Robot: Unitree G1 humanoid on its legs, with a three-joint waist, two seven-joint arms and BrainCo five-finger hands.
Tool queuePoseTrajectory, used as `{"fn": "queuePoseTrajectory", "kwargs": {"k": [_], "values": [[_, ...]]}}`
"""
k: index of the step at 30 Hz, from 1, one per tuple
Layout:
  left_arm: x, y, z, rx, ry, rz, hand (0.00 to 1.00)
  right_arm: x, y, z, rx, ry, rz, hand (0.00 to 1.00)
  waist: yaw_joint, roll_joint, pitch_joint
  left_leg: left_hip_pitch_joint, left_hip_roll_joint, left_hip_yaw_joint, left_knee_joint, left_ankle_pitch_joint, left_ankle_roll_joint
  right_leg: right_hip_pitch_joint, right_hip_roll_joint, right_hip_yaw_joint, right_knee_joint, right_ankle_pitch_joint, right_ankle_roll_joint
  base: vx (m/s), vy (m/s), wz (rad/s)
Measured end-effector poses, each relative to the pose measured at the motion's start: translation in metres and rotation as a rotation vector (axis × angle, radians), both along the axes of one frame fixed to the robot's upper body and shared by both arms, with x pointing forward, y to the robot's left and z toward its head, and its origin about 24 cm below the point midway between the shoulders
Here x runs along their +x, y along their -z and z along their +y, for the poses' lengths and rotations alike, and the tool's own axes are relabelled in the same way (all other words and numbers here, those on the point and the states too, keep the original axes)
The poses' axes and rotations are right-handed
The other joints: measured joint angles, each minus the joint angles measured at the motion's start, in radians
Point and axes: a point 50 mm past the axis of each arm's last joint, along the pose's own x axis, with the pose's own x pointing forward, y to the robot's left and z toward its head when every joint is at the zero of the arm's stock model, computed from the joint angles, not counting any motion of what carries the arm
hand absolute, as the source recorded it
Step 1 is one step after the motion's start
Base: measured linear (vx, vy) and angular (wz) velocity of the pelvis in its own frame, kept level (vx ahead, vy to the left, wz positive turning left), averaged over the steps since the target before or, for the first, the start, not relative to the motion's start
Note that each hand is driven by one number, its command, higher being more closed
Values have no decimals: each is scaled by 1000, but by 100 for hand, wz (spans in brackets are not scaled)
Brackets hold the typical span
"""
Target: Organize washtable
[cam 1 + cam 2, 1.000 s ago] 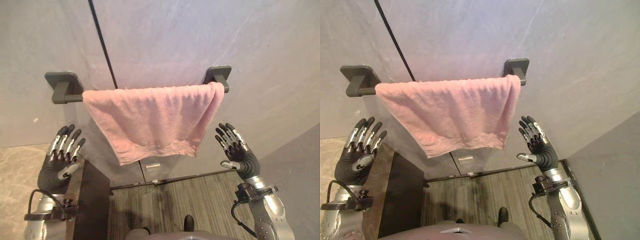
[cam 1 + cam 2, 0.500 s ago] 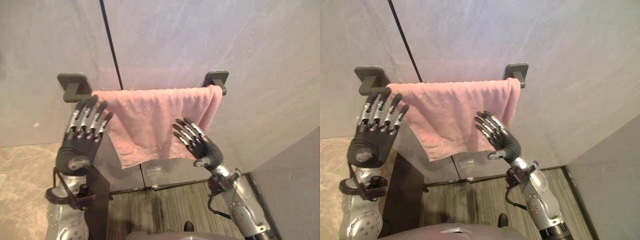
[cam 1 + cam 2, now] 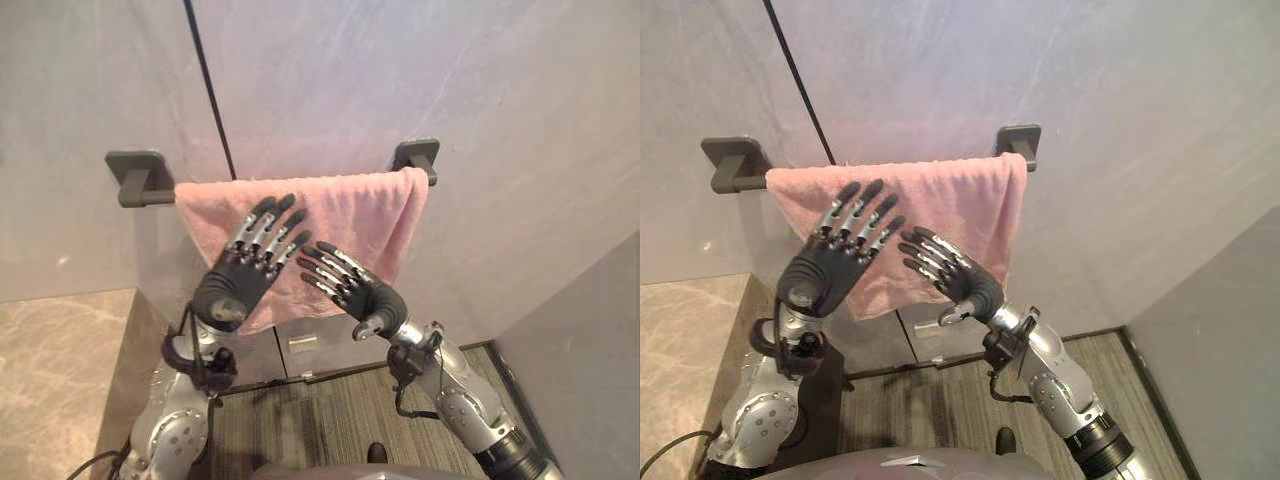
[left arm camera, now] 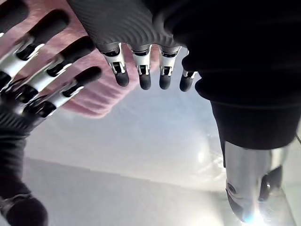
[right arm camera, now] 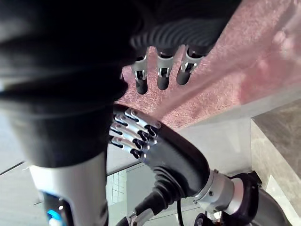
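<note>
Left hand (image 3: 235, 285) and right hand (image 3: 367, 297), fingers straight (grasping nothing), hover before the pink towel (image 3: 372, 212) on its rail (image 3: 137, 174).

I see the pink towel (image 3: 362, 208) draped over the dark bar (image 3: 140, 182). My left hand (image 3: 235, 285) and right hand (image 3: 370, 298) hover before the towel's lower half, side by side, fingers straight.

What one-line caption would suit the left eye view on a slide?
Left robot hand and right robot hand, fingers straight, close together before the pink towel draped over a dark wall rail.
</note>
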Motion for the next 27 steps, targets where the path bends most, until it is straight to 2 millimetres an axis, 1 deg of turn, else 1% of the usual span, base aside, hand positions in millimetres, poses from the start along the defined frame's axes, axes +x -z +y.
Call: {"fn": "queuePoseTrajectory", "kwargs": {"k": [3, 5, 8, 10, 15, 18, 20, 23, 27], "values": [[5, 12, -12, 6, 59, 58, 0, -1, 9, 8, -28, -36, 37, 0, -3, 0, -5, -1, 0, 1, -1, 0, 0, 1, 0, 1, -8, 4, 0, 5, -1, -1], [8, 15, -24, 13, 115, 76, 0, -3, 11, 12, -34, -51, 50, 0, -4, 1, -5, -3, 0, 4, -3, 0, 0, -1, 1, 4, -14, 7, -1, 15, -6, -4], [12, 17, -29, 23, 142, 85, 0, -2, 13, 14, -44, -49, 68, 0, -10, 3, -8, -3, 1, 11, -5, 0, 0, -5, 3, 12, -14, 8, -1, 12, -2, -7], [15, 22, -29, 30, 135, 110, 0, 0, 17, 14, -61, -42, 87, 0, -20, 5, -16, -3, 1, 15, -8, 0, 0, -8, 3, 15, -14, 8, -1, 13, 1, -7], [21, 34, -29, 45, 126, 162, 0, 3, 21, 14, -78, -23, 107, 0, -17, 5, -17, -6, 1, 20, -10, 0, 0, -15, 4, 21, -14, 10, -1, -1, 0, -4], [28, 42, -26, 57, 100, 197, 0, 9, 27, 15, -111, -7, 130, 0, -18, 0, -32, -26, 2, 20, -4, 0, 0, -27, 4, 24, -23, 18, -2, -1, -2, 2], [38, 47, -23, 64, 65, 226, 0, 16, 28, 15, -132, 15, 138, 0, -16, -1, -32, -32, 2, 17, 1, 0, 0, -30, 3, 22, -23, 20, -2, -10, -3, 3], [49, 46, -17, 43, -5, 241, 0, 24, 22, 19, -122, 46, 130, 0, -17, -1, -32, -37, 1, 13, 3, 2, -2, -32, 2, 19, -23, 22, -2, -15, -2, 3], [61, 38, -10, 11, -88, 221, 0, 37, 11, 23, -111, 70, 103, 0, -17, -1, -32, -47, 2, 6, 3, 8, -3, -39, 2, 12, -23, 25, -4, -23, -8, 6]]}}
